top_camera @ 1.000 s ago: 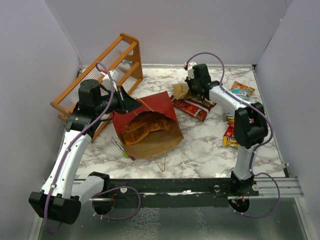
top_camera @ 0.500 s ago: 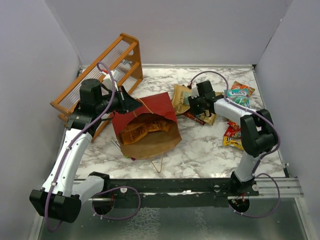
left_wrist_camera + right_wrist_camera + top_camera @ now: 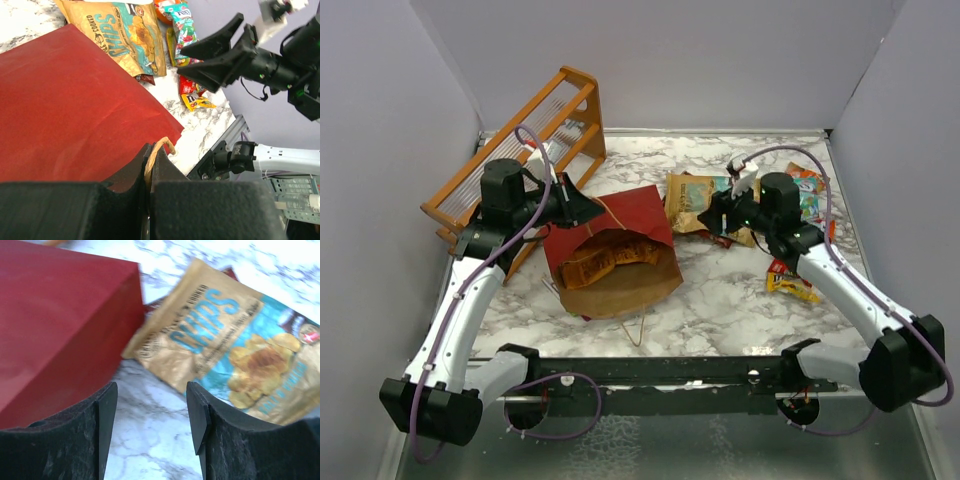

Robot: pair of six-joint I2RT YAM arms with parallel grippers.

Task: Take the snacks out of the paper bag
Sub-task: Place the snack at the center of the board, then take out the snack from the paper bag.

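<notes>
The paper bag (image 3: 638,208) lies on its side, dark red outside, its brown mouth facing the near edge. An orange snack packet (image 3: 605,258) shows inside the mouth. My left gripper (image 3: 588,208) is shut on the bag's tan loop handle (image 3: 162,145) at the upper rim, holding it raised. My right gripper (image 3: 717,215) stands open and empty just right of the bag (image 3: 55,330), well above the marble. In front of it lies a brown and teal chips packet (image 3: 225,345), the same chips packet (image 3: 692,200) beside the bag's far right corner.
More snack packets lie at the right: a teal one (image 3: 807,200), a red and yellow one (image 3: 788,282), and a red one (image 3: 720,237) under the chips. An orange wooden rack (image 3: 520,150) stands at the far left. The bag's second handle (image 3: 642,325) trails toward the near rail.
My right gripper has opened and let go of the chips packet, which now lies beside the bag. The right arm has drawn back to the right. The left gripper has kept its hold.
</notes>
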